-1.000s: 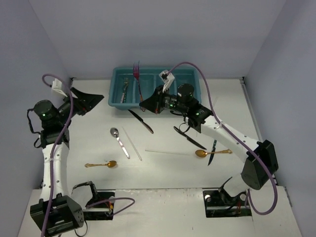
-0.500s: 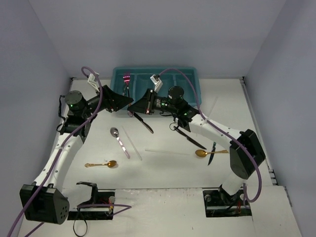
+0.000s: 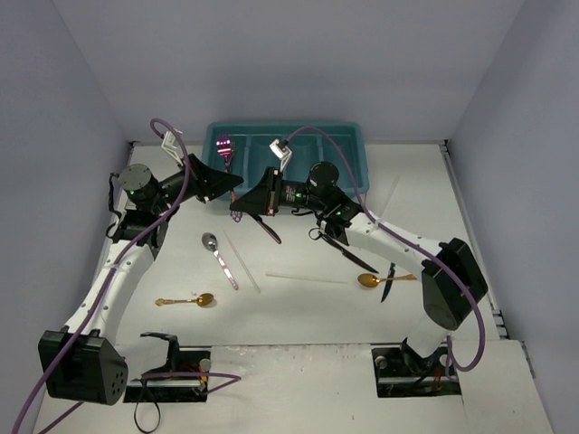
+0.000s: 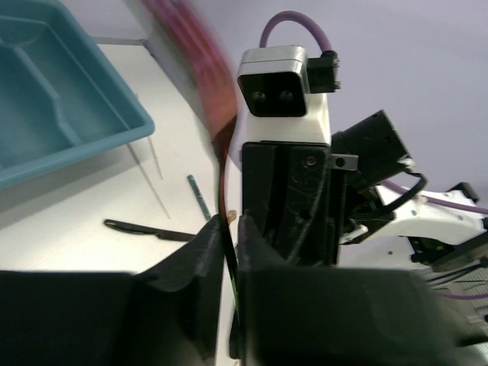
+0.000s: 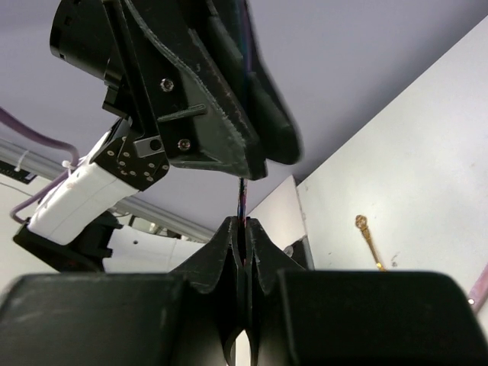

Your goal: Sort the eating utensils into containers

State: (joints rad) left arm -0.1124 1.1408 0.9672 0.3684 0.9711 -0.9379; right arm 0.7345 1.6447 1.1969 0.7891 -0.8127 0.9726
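The right claw point(image 5: 242, 223) is clenched on the handle of a pink fork point(image 3: 223, 148), whose tines are raised near the teal tray point(image 3: 355, 137). The left claw point(image 4: 229, 223) is clamped on that same fork.

Robotics lab test cell: plain pale-violet panels point(image 3: 289, 63) enclose a white table point(image 3: 308, 312) on three sides, where a left arm point(image 3: 113, 271) and a right arm point(image 3: 398, 240), trailing purple cables point(image 3: 380, 172), stand bolted to the near edge.

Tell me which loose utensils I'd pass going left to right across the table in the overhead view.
Gold spoon → silver spoon → short pale stick → long black knife → second gold spoon.
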